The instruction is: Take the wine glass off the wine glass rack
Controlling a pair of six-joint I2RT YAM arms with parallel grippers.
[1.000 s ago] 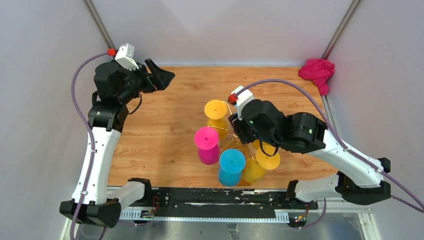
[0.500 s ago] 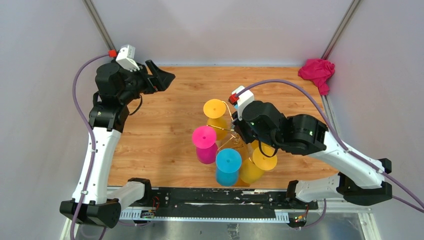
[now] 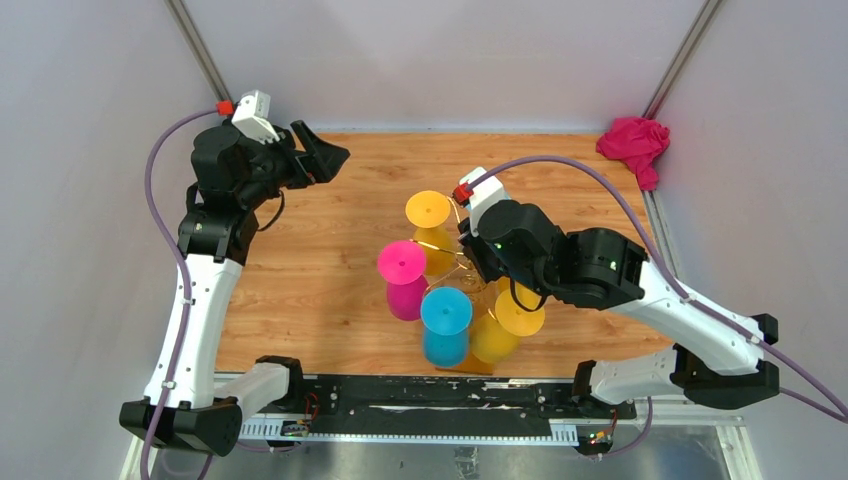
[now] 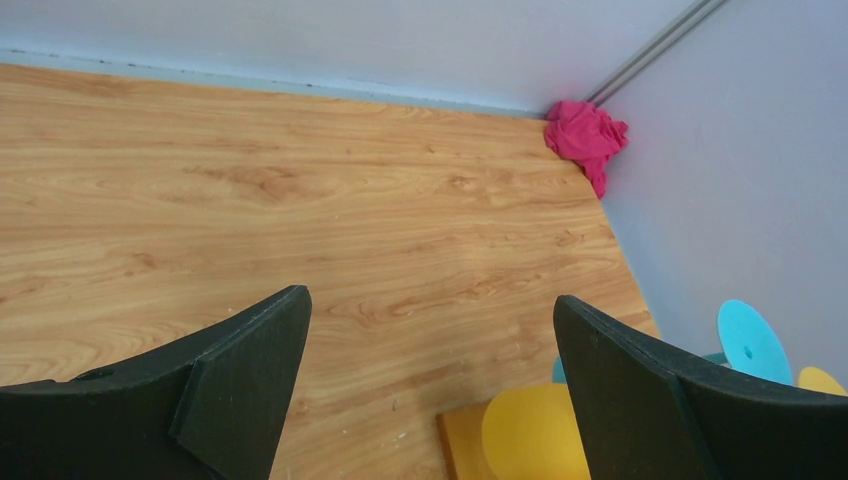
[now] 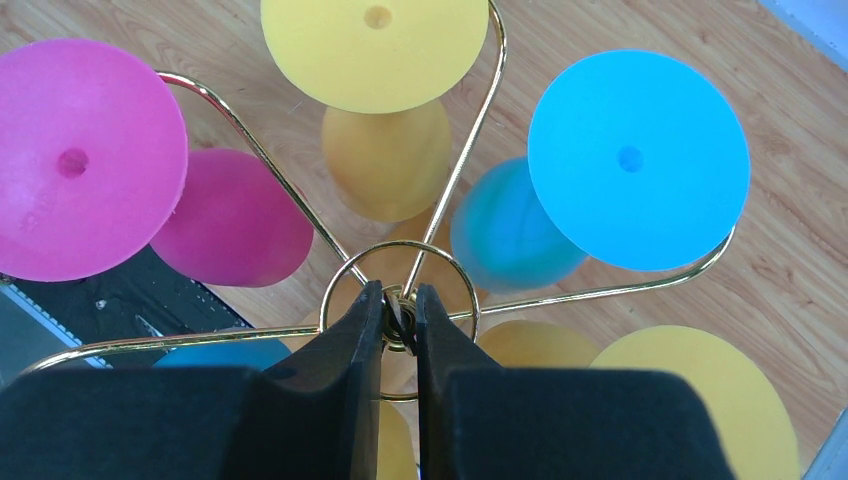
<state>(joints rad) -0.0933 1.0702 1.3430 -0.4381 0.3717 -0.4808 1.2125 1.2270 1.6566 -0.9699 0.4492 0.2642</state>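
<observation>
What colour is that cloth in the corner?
The cloth is bright pink, clearest in the top external view.

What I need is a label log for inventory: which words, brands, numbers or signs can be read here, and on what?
No text can be read in any view.
pink glass foot: faint raised marks near its edge, too blurred to read.
black rail: pale patches, too small to read.
wine glass rack: no lettering seen.

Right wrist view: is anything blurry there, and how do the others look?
Right wrist view: the blue glass smeared at its bowl, the right tool near black. Left wrist view: table crisp, left tool dark. Top external view: even light, no glare.
</observation>
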